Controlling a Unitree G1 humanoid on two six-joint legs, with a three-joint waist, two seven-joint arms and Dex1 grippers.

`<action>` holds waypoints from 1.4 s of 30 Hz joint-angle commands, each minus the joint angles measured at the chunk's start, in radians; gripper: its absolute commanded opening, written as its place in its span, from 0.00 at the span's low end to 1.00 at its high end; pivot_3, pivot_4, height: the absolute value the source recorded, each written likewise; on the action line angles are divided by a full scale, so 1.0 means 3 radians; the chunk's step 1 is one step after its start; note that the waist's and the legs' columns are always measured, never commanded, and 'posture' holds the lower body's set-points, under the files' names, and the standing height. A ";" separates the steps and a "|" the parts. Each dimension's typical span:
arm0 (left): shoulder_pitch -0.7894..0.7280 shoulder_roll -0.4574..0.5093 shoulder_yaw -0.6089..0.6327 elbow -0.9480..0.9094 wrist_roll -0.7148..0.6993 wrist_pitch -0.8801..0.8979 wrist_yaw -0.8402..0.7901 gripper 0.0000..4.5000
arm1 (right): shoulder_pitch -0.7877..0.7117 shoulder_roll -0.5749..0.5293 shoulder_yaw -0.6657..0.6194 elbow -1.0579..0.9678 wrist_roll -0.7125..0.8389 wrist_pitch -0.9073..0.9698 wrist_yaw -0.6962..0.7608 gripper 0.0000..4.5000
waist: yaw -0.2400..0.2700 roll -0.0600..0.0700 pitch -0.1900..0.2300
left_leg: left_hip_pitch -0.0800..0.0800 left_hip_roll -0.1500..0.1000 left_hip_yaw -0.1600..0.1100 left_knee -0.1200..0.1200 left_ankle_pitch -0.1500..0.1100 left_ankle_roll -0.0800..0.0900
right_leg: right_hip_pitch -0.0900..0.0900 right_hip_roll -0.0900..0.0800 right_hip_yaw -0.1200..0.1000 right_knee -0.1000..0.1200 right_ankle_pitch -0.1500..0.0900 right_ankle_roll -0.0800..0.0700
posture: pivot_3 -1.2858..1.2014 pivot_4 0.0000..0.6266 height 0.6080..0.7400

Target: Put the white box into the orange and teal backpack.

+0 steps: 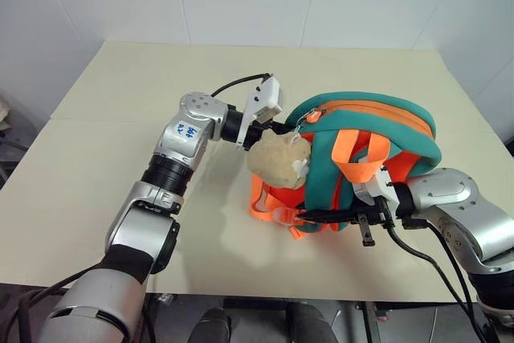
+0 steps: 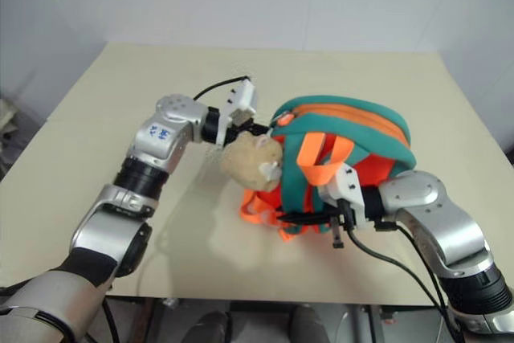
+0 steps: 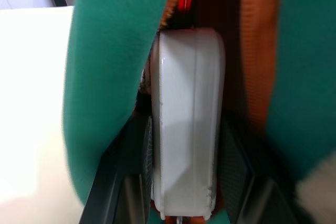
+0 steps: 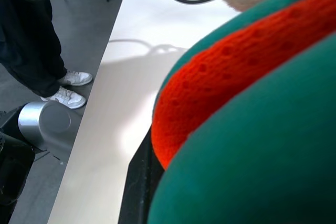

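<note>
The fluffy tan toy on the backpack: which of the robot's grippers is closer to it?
Left. The left gripper sits right beside the plush toy, releasing the white box into the backpack. The right gripper grips the backpack's lower edge, farther from the toy.

You get even, bright overhead light on the cream table (image 1: 120,118), with soft shadows beside the left arm and under the orange and teal backpack (image 1: 385,130). Your left wrist view blurs the teal fabric, and glare whitens the table. Close fabric in your right wrist view is soft.
</note>
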 commanded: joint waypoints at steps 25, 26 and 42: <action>0.0030 0.1299 0.0360 -0.0895 -0.0106 0.0422 -0.0316 1.00 | -0.0186 0.0095 0.0077 0.0239 -0.0117 -0.0180 0.0019 0.15 | -0.0027 0.0017 0.0013 | 0.0000 0.0001 0.0000 -0.0006 0.0000 0.0000 | 0.0000 0.0000 0.0000 -0.0007 0.0001 0.0001 | 0.52 0.24 1.00; 0.0055 0.1327 0.0384 -0.0948 -0.0126 0.0463 -0.0292 1.00 | -0.0196 0.0098 0.0082 0.0253 -0.0121 -0.0188 0.0022 0.15 | -0.0025 0.0017 0.0013 | 0.0000 0.0001 0.0000 -0.0006 0.0000 0.0000 | 0.0000 0.0000 0.0000 -0.0007 0.0001 0.0001 | 0.52 0.24 1.00; 0.0708 0.1475 0.1056 -0.2765 -0.1411 0.1928 0.0216 1.00 | -0.0263 0.0146 0.0121 0.0398 -0.0181 -0.0307 0.0081 0.15 | -0.0083 0.0020 0.0019 | 0.0001 0.0003 -0.0001 -0.0004 -0.0002 0.0003 | 0.0001 0.0000 0.0001 -0.0004 0.0001 0.0000 | 0.52 0.24 1.00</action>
